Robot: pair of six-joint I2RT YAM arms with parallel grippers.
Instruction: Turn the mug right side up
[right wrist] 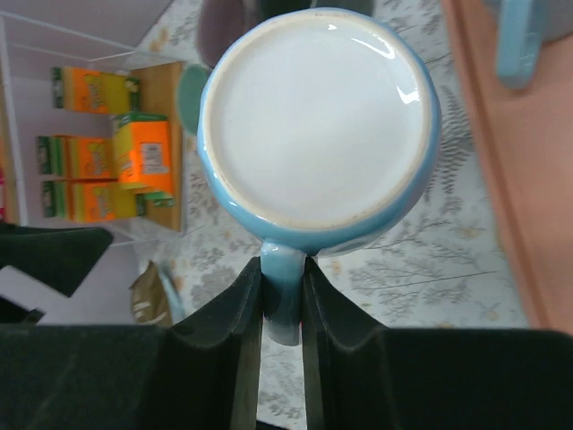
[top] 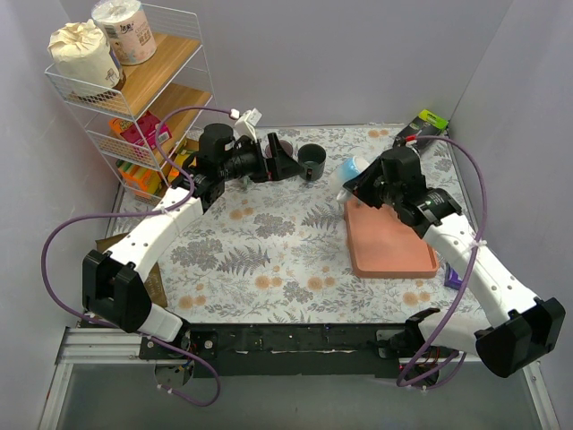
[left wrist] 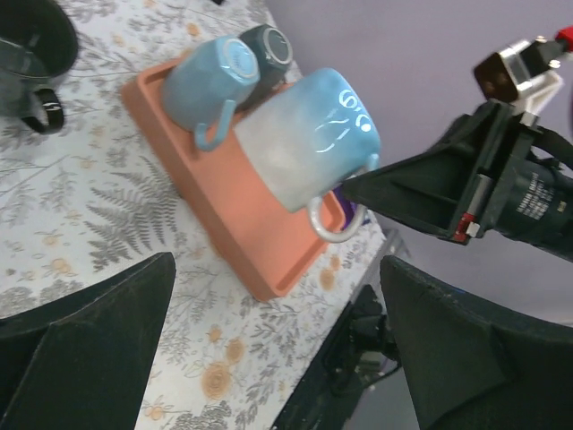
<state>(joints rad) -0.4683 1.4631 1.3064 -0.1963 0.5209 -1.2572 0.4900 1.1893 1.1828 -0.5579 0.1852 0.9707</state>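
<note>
With my right gripper [right wrist: 282,296] pinched on the handle of the mug [right wrist: 313,125], aloft above the far corner of the tray [top: 394,246], and my left gripper [top: 285,166] wide open and empty, I should roll the wrist slowly until the rim faces up.

The middle of the floral tabletop [top: 269,246] lies open between my two arms, and the near half of the orange tray [top: 394,246] is bare. At the tray's far end, a light-blue mug [left wrist: 208,82] standing upside down and a dark grey mug [left wrist: 267,45] crowd the room beneath the blue-and-white mug [left wrist: 304,139] that my right jaws pinch by its handle. My left jaws stand wide, just beside an upright dark mug [top: 312,161]. The wire shelf rack [top: 134,98] blocks the far left corner.
</note>
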